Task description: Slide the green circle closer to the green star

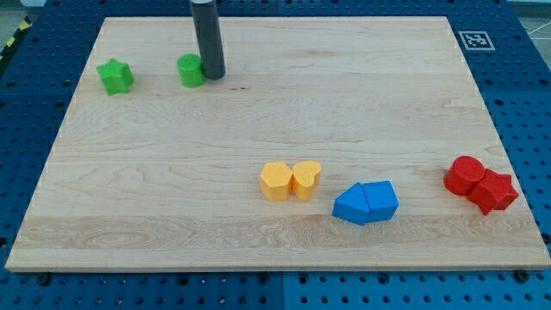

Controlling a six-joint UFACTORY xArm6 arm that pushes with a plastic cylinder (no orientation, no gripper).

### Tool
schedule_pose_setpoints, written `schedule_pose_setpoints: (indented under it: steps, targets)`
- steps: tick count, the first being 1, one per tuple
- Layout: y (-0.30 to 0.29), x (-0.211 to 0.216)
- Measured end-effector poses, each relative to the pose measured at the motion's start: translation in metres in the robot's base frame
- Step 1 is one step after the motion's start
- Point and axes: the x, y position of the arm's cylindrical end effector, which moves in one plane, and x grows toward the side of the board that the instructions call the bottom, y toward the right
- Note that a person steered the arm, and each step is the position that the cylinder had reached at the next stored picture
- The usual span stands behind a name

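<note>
Camera view: my tip [213, 76] rests against the green circle near the board's top-left corner.

On the pale wooden board [258, 112], the dark rod comes down from the top edge and its lower end sits just at the right side of the small green circle block [190, 71], apparently touching it, though the rod hides the contact line. The rod carries no jaws, so nothing is clamped. The green star block [114, 77] lies near the left edge, to the left of the circle, with a strip of bare wood between them. Toward the bottom edge sit a yellow hexagon-like block [275, 181] touching a yellow heart block [306, 179], two blue blocks [366, 203] pressed together, and near the bottom-right corner a red cylinder [466, 175] against a red star-like block [493, 191].
</note>
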Motion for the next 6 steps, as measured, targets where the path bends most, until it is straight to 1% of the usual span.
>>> schedule_pose_setpoints:
  steps: [2, 3, 4, 5, 6]
  targets:
    - [-0.039, 0.0]
    - [-0.036, 0.021]
    - [-0.035, 0.062]
    - [-0.035, 0.061]
    - [-0.035, 0.002]
